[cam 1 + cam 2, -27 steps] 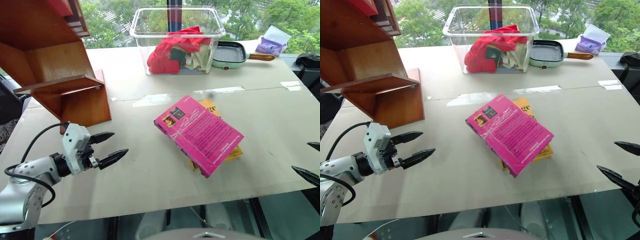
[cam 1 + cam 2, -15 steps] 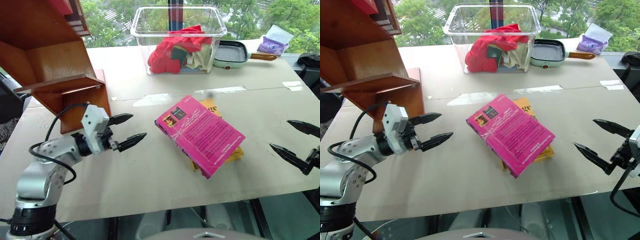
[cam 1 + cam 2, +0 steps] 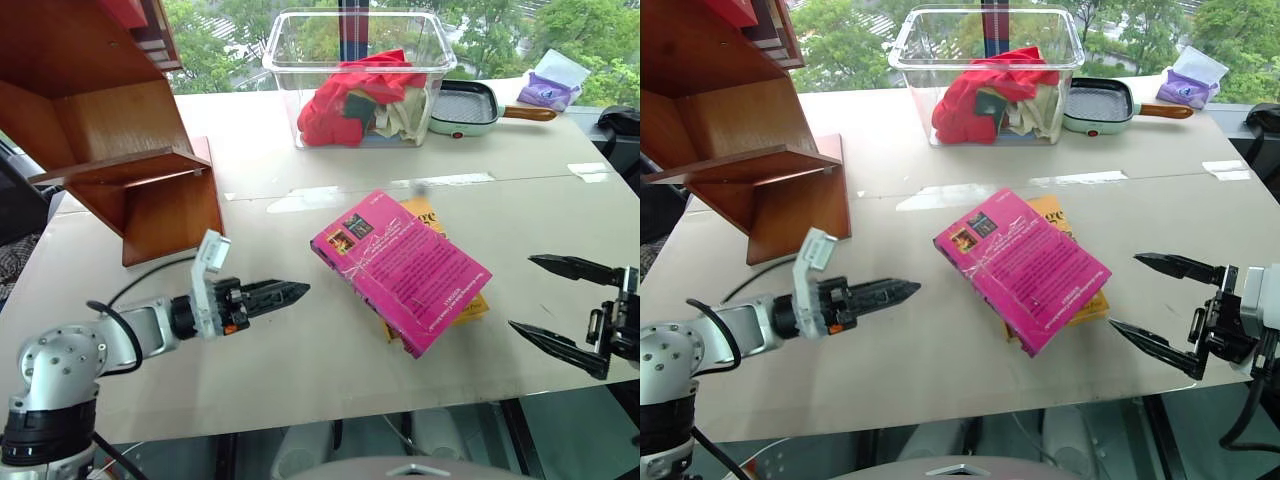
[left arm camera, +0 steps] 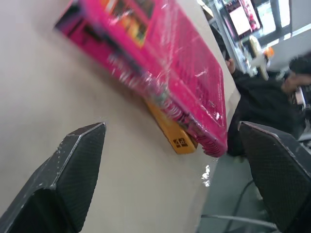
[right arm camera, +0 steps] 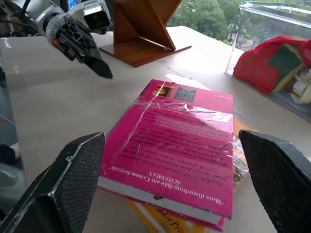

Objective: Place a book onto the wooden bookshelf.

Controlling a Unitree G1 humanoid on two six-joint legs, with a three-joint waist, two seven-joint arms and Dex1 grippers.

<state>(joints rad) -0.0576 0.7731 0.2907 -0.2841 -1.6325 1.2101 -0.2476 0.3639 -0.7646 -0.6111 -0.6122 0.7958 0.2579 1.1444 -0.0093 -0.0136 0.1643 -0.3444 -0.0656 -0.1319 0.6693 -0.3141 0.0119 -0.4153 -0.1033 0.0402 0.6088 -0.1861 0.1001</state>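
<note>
Magenta-pink book [image 3: 400, 268] is seen flat on the pale table [image 3: 300, 350], stacked askew on a yellow book [image 3: 440, 300] — between the two grippers, touched by neither. Left gripper [image 3: 285, 293] is held low over the table, tips aimed at the book, fingers spread and empty. Right gripper [image 3: 550, 300] is likewise spread wide, nothing grasped, just right of the book. Wooden bookshelf [image 3: 110, 130] stands at the table's far left, well apart from the book.
</note>
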